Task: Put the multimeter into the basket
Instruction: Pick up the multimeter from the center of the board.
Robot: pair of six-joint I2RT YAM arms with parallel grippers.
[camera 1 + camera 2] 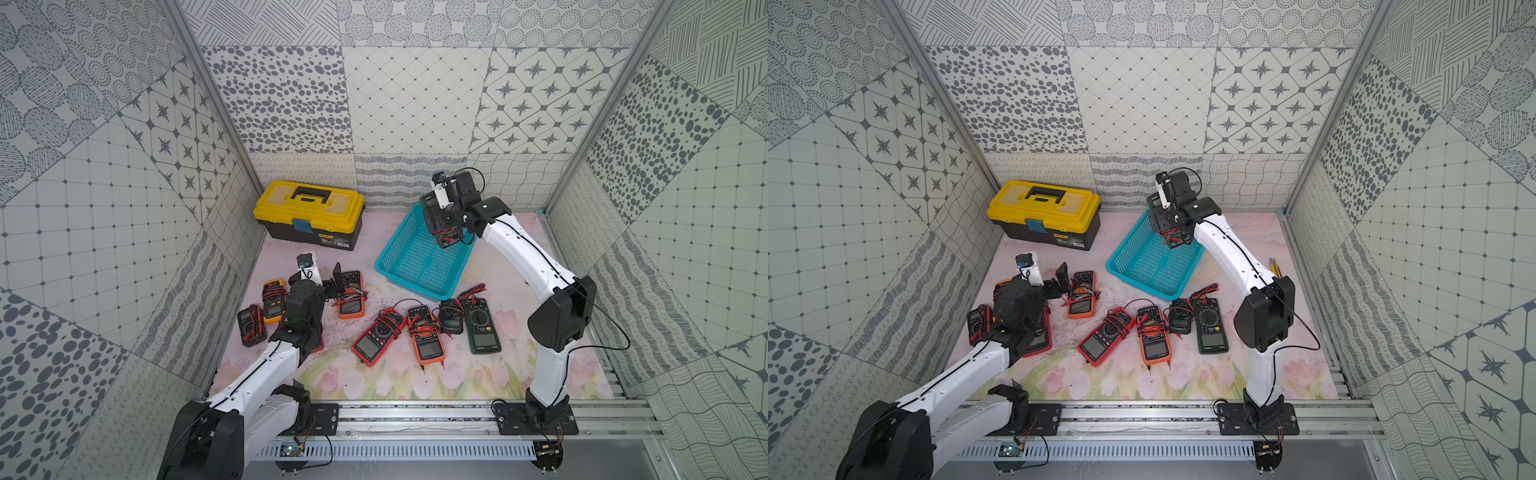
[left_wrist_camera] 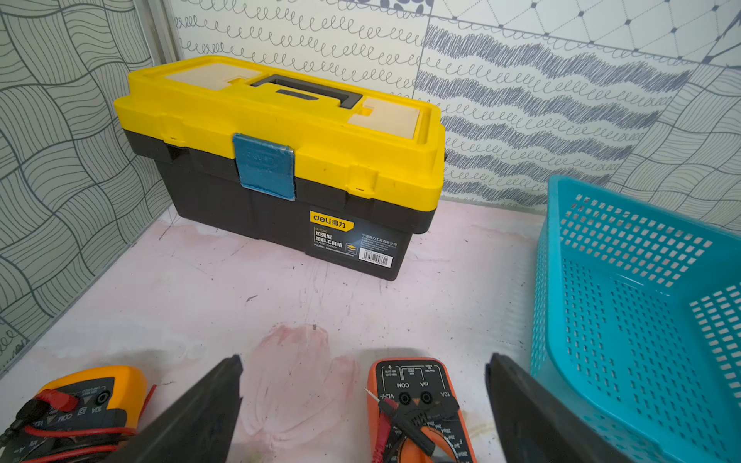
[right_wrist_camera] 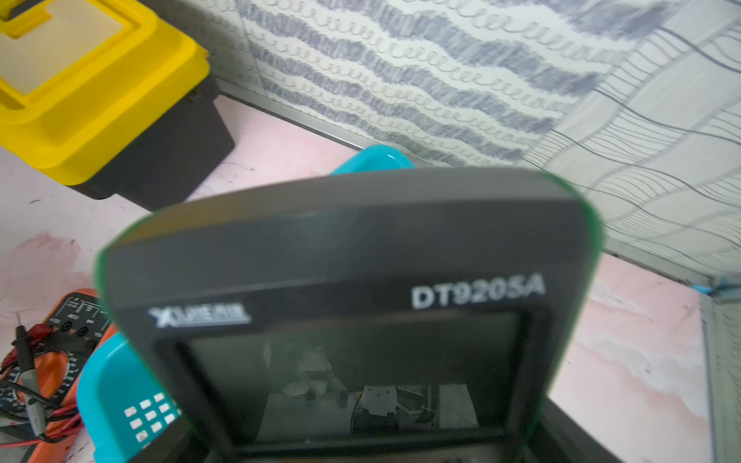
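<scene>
The turquoise mesh basket [image 1: 419,266] sits at the back middle of the table and shows in both top views, with its floor [image 1: 1150,266] bare. My right gripper [image 1: 441,220] hangs over its far end, shut on a dark, green-edged multimeter [image 3: 353,280] wrapped in red leads [image 1: 449,240]. The meter fills the right wrist view and hides the fingers. My left gripper [image 2: 364,358] stands open well above the table, with nothing between its fingers. In a top view the left gripper [image 1: 337,284] is left of the basket.
A yellow-lidded black toolbox [image 1: 309,214] stands shut at the back left. Several more multimeters lie on the mat: yellow [image 1: 273,305], black [image 1: 250,326], red [image 1: 376,336], orange [image 1: 428,338], small dark [image 1: 451,318], green [image 1: 482,326]. Patterned walls enclose three sides.
</scene>
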